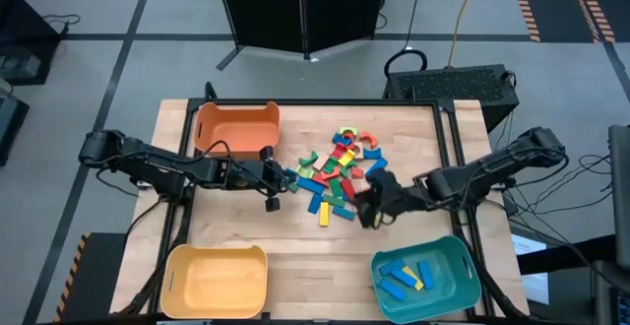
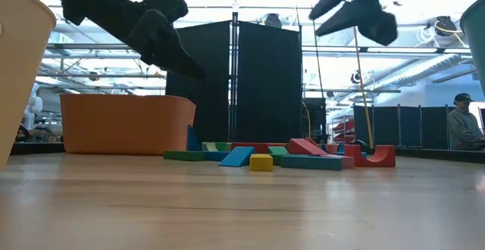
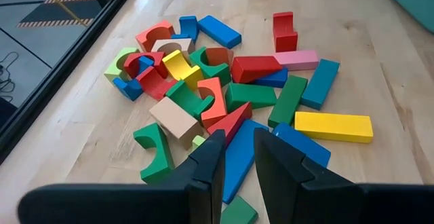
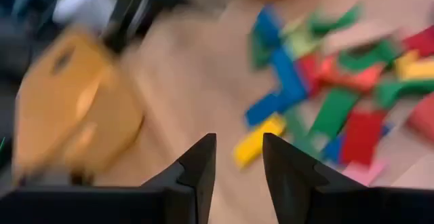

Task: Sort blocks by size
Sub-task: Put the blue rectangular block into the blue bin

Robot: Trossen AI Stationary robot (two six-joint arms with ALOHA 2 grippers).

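Observation:
The blocks (image 1: 340, 172) lie in a loose heap at the table's middle: red, blue, green, yellow and tan bars, arches and wedges (image 3: 224, 88). In the low view they form a low row (image 2: 261, 159). My left gripper (image 1: 291, 179) hangs above the heap's left edge. Its fingers (image 3: 237, 142) stand slightly apart with nothing between them. My right gripper (image 1: 367, 212) hangs above the heap's near right side. In the right wrist view the scene behind it is blurred; there is a gap between its fingers and nothing in it.
An orange bin (image 1: 236, 126) stands at the far left, a yellow bin (image 1: 217, 281) at the near left. A teal bin (image 1: 425, 276) at the near right holds a few blue and yellow blocks. A person (image 2: 462, 125) stands in the room behind.

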